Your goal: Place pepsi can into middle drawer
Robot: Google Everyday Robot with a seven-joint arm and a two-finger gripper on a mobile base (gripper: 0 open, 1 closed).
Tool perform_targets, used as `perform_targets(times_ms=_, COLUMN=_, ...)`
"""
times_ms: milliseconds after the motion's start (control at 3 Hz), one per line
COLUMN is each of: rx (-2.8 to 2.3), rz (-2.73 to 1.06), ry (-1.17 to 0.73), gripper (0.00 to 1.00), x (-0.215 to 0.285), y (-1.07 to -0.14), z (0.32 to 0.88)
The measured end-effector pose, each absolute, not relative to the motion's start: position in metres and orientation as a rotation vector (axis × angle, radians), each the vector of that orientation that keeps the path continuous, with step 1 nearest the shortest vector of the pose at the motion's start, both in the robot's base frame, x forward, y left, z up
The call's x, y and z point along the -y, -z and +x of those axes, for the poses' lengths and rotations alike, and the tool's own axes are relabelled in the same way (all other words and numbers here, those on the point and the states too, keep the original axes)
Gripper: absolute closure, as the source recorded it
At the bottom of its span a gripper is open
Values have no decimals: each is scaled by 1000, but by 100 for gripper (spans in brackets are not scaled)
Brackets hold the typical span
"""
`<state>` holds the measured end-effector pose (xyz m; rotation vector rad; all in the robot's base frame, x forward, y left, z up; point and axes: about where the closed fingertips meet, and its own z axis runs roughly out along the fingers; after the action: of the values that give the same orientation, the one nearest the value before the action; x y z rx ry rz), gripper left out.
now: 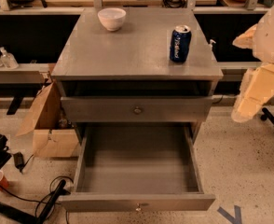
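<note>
The pepsi can (180, 43), dark blue with a silver top, stands upright on the right side of the grey cabinet top (127, 55). The middle drawer (137, 203) is pulled fully open below, a deep grey box with nothing in it and a small knob on its front. My gripper (249, 104) is the cream-coloured end of the arm at the right edge of the view. It hangs beside the cabinet, right of and lower than the can, and apart from both can and drawer.
A white bowl (112, 18) sits at the back of the cabinet top. A shallower slightly open drawer front (137, 109) with a knob is above the open drawer. A cardboard box (46, 125) and cables (44, 204) lie on the floor to the left.
</note>
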<state>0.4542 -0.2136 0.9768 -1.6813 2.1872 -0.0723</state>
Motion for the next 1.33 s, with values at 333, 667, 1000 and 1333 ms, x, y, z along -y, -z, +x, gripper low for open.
perform_targets(times_ms=333, rx=-2107, rz=-1580, ry=-24, gripper=0, x=209, y=-975, z=495)
perform_targets(times_ms=667, rx=-2025, rz=-1418, ry=-157, gripper=0, x=203, y=-968, z=534)
perform_targets(times_ms=1000, rx=-1863, rz=-1196, ry=-265, gripper=0, x=197, y=-969, z=590)
perform_targets(times_ms=1333, rx=-1740, rz=-1082, ry=-264, gripper=0, x=212, y=-973, z=629)
